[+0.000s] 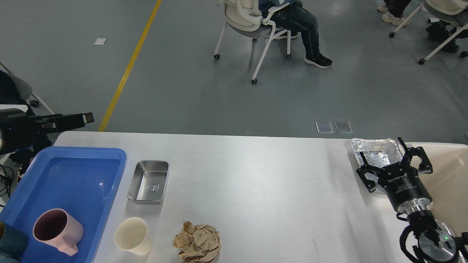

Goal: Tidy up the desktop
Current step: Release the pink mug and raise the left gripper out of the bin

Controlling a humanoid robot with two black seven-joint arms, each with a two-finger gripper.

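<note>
The white desktop [256, 175] holds a small steel tin [148, 182], a cream paper cup [132, 235], a ball of crumpled brown paper [197, 241] and a foil tray [373, 150] at the far right. A pink mug [56, 230] stands upright in the blue tray [87, 152] at the left. My left gripper [85, 118] is raised over the table's far left corner, away from the mug; it is dark and side-on, so its fingers cannot be told apart. My right gripper [388, 157] is open and empty over the foil tray's near side.
A cream-coloured bin [451, 171] stands at the right edge, beside my right arm. A person sits on a wheeled chair [252, 25] on the grey floor beyond the table. More chairs are at the far right.
</note>
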